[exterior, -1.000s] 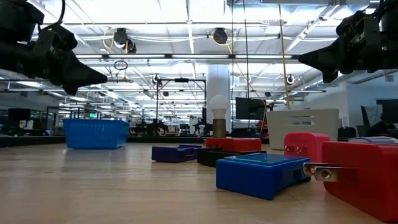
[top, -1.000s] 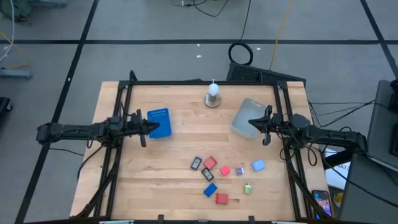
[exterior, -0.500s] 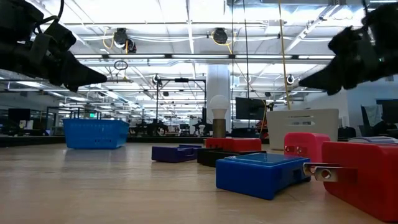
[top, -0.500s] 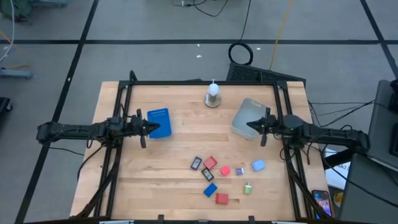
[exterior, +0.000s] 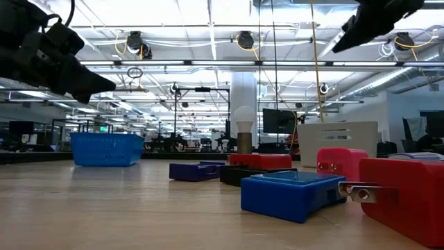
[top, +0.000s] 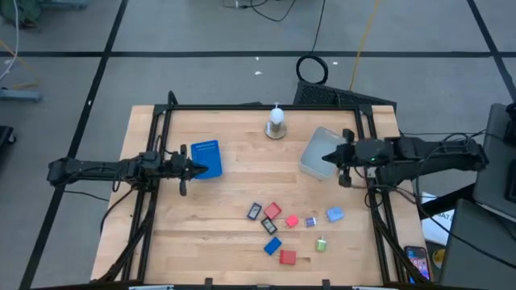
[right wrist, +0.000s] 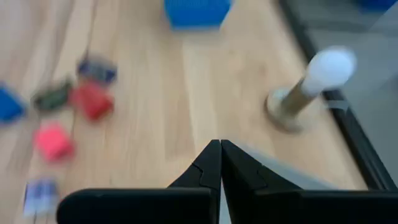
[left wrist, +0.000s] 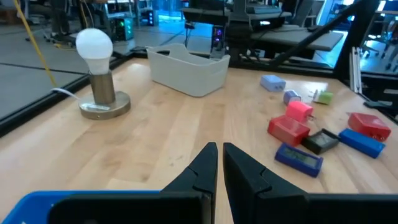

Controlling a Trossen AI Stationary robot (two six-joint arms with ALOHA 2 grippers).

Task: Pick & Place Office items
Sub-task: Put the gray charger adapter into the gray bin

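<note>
Right gripper [top: 326, 157] has lifted and pulled back over the tub [top: 320, 153], fingers closed, empty. Office items [top: 284, 221] lie scattered on the near-centre table [top: 226, 250]. Left gripper [top: 199, 167] closed, empty, hovers over the blue box [top: 208, 151].

Office items [top: 288, 227] on table [top: 218, 209], before tub [top: 318, 151]

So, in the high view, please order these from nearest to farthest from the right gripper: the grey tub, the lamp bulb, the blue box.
From the right gripper, shut, at the table's right side:
1. Grey tub, right under its tip.
2. Lamp bulb, at the back edge, middle.
3. Blue box, on the left, by the left gripper.
</note>
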